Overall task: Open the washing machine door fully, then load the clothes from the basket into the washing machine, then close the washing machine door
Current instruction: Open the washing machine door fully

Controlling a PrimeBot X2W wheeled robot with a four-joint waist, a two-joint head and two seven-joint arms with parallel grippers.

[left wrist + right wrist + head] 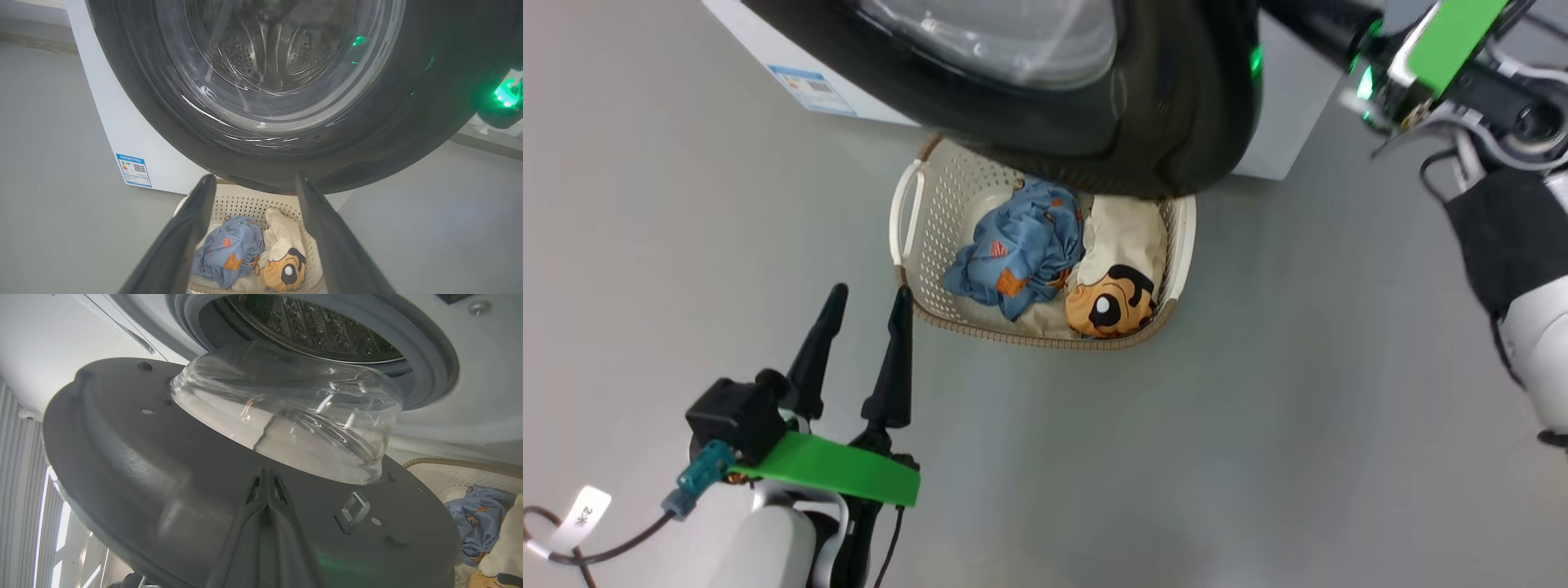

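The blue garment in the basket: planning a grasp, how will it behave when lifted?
Likely floppy: the blue garment lies crumpled in folds, so it should sag. Probably light, being thin cloth. It might drag the cream garment lying against it.

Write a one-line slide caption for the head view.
Open left gripper hovers beside the basket of clothes, with the open door overhanging it.
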